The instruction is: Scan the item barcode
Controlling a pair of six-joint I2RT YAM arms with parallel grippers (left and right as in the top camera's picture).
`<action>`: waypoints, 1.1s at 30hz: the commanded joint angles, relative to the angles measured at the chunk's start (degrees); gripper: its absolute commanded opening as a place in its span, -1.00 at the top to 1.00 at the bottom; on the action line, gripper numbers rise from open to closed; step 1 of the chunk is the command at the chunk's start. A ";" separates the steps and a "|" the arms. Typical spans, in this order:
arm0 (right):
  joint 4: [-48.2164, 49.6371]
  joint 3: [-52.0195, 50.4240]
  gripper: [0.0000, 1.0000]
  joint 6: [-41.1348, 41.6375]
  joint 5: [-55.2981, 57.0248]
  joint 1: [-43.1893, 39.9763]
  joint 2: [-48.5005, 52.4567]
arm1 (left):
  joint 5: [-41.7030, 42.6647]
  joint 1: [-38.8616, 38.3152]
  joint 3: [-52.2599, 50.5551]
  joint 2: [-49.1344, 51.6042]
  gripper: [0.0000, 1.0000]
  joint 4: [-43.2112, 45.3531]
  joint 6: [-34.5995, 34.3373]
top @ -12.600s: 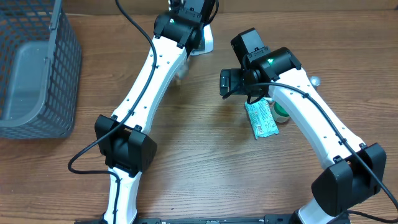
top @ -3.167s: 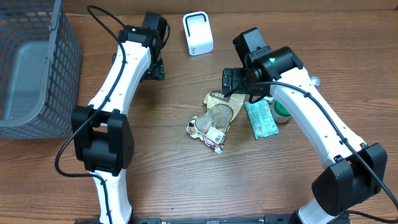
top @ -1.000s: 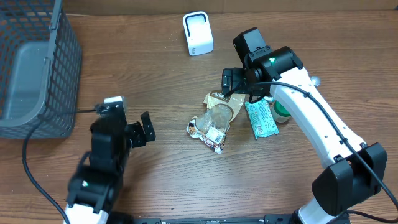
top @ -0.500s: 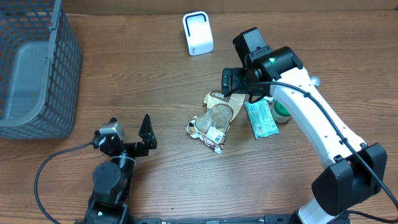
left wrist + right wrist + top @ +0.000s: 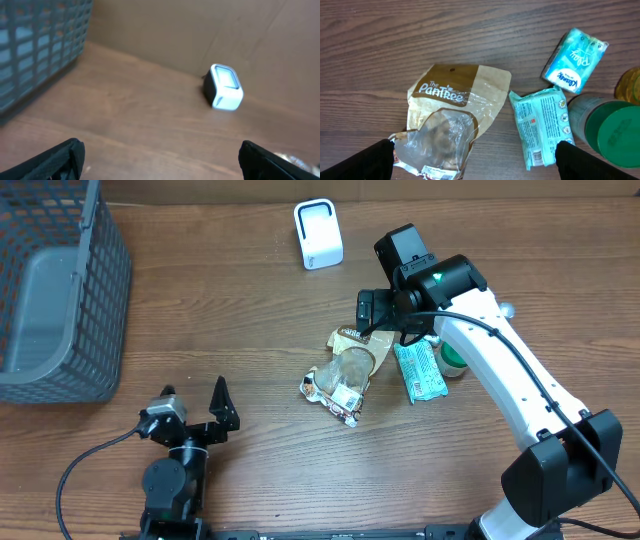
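A crumpled brown-and-clear PanTree snack bag [image 5: 345,370] [image 5: 447,117] lies in the middle of the table with nothing touching it. The white barcode scanner [image 5: 318,233] [image 5: 225,87] stands at the far edge. My right gripper [image 5: 378,313] [image 5: 476,162] hangs open above the bag's upper right end, nothing between its black fingers [image 5: 367,160]. My left gripper [image 5: 192,412] [image 5: 160,165] is open and empty at the near left, well apart from the bag, facing the scanner across bare wood.
A teal wipes pack [image 5: 418,370] [image 5: 537,125] lies right of the bag. A green-lidded bottle [image 5: 452,360] [image 5: 615,132] and a blue tissue pack [image 5: 575,60] sit beyond it. A grey mesh basket [image 5: 55,290] [image 5: 35,45] fills the far left.
My left arm has folded back toward the near left edge, its open gripper sinking lower and nearer. The bag has come to lie in the middle of the table; the right arm and the other items have not moved.
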 commanded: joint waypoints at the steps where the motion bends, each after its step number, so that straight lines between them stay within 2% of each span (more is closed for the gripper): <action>1: 0.22 0.66 -1.00 -0.04 -0.02 0.20 -0.15 | 3.39 2.80 -0.33 -4.31 -0.99 -4.94 0.09; 4: 0.22 0.66 -1.00 -0.04 -0.02 0.20 -0.15 | 4.83 4.00 -0.33 -7.89 -0.99 -10.12 1.77; 7: 0.22 0.66 -1.00 -0.04 -0.02 0.20 -0.15 | 6.71 4.37 -0.33 -10.49 -1.00 -9.86 8.28; 17: 0.22 0.66 -1.00 -0.04 -0.02 0.20 -0.15 | 7.04 4.26 -0.33 -12.46 -0.99 -9.97 20.31; 33: 0.22 0.66 -1.00 -0.04 -0.02 0.20 -0.15 | 6.88 4.22 -0.33 -12.44 -1.00 -9.90 20.81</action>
